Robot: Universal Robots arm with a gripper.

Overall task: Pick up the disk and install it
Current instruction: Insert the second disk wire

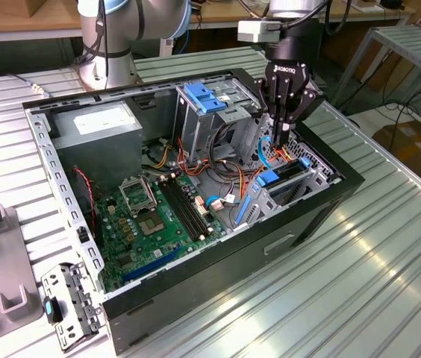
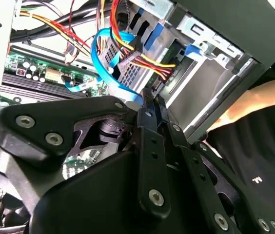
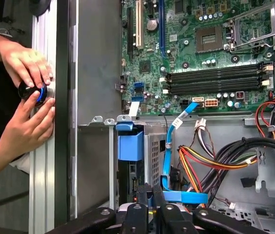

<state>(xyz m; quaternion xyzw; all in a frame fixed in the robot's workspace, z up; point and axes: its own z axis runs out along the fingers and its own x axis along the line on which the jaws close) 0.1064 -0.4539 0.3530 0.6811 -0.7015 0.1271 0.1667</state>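
The disk [image 1: 287, 172] appears as a dark slab between blue side rails, sitting in the lower drive cage at the case's front, on the exterior view's right. My gripper [image 1: 279, 142] hangs tilted over the cage, fingers pointing down at the disk's cabled end. The fingers [image 2: 149, 114] are nearly closed, most likely on something thin; in the first wrist view the gripper [image 3: 150, 195] is just above a blue flat cable [image 3: 169, 161]. Whether the tips touch the disk, I cannot tell. A blue rail [image 3: 130, 145] marks the cage in that view.
The open case holds a green motherboard [image 1: 158, 216], a grey power-supply box [image 1: 95, 130] and an upper cage with a blue latch [image 1: 210, 97]. Red, yellow and orange cables [image 3: 210, 161] crowd the cage. A person's hands [image 3: 28, 92] hold a black knob outside the case wall.
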